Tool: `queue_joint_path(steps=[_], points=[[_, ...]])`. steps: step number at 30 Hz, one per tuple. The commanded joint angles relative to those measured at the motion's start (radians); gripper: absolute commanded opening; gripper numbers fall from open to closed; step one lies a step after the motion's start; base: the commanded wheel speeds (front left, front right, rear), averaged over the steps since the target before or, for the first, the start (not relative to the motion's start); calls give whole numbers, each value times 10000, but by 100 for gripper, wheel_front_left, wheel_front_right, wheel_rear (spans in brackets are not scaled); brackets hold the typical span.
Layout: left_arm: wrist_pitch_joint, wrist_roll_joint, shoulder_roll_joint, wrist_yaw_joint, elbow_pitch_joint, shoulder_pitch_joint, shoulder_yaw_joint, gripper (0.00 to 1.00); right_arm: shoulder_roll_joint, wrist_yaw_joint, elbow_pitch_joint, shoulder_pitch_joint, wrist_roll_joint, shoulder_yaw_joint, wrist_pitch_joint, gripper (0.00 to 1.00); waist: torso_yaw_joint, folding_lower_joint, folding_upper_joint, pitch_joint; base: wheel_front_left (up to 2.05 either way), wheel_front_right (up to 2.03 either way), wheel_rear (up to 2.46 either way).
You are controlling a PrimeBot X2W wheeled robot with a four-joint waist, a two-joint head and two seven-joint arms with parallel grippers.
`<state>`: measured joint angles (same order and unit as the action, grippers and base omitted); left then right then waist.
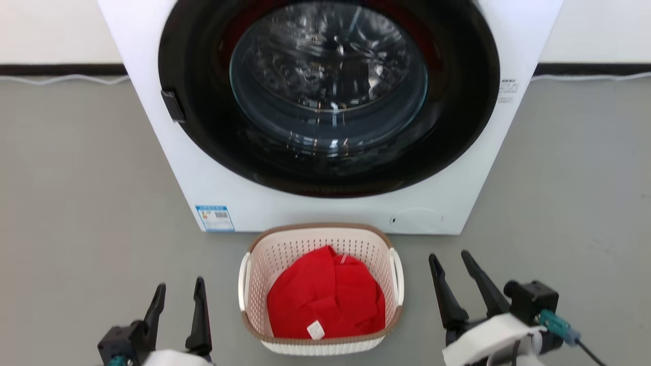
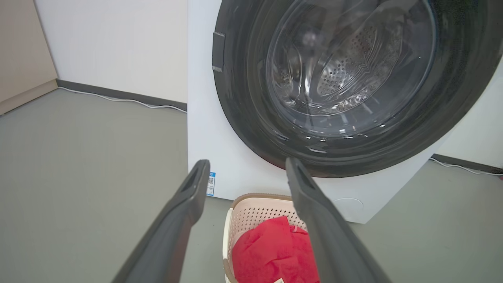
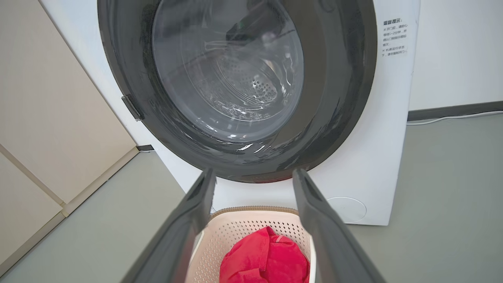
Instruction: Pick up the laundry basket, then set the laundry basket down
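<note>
The laundry basket (image 1: 285, 254) stands on the grey floor right before the washer, cream-white and perforated, with a brown rim and white side handles. A red garment (image 1: 325, 300) lies inside it. My left gripper (image 1: 178, 290) hovers open to the basket's left, apart from it, nothing between its fingers. My right gripper (image 1: 448, 261) is open to the basket's right, also clear of it. In the left wrist view the basket (image 2: 251, 214) shows between the fingers of the left gripper (image 2: 245, 167); in the right wrist view the basket (image 3: 251, 228) sits below the right gripper (image 3: 254, 175).
A white front-loading washer (image 1: 229, 193) with its dark round door (image 1: 328, 96) shut rises just behind the basket. Grey floor (image 1: 76, 203) spreads on both sides. A white cable (image 1: 61, 79) runs along the wall base. Beige cabinet panels (image 3: 47, 118) stand to the left.
</note>
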<state>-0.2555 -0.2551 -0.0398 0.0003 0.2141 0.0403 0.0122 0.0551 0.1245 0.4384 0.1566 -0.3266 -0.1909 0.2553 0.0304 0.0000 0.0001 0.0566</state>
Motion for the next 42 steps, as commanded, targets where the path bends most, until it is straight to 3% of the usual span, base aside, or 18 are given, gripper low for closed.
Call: queue_joint_path(steps=[1, 20, 42], points=[[-63, 53, -105, 125, -381, 65, -263, 100, -49, 62, -416, -171, -5, -149, 65, 100, -67, 0, -1, -372, 0, 0, 0], [-63, 23, -105, 271, -673, 1123, -94, 100, -49, 62, -1559, -1696, -128, 252, 65, 100, -142, 0, -1, -1033, 0, 0, 0], [-63, 394, -104, 258, -907, 1081, 7, 100, -49, 62, -1349, -1655, -147, 271, 65, 100, -138, 0, -1, -1057, 0, 0, 0]])
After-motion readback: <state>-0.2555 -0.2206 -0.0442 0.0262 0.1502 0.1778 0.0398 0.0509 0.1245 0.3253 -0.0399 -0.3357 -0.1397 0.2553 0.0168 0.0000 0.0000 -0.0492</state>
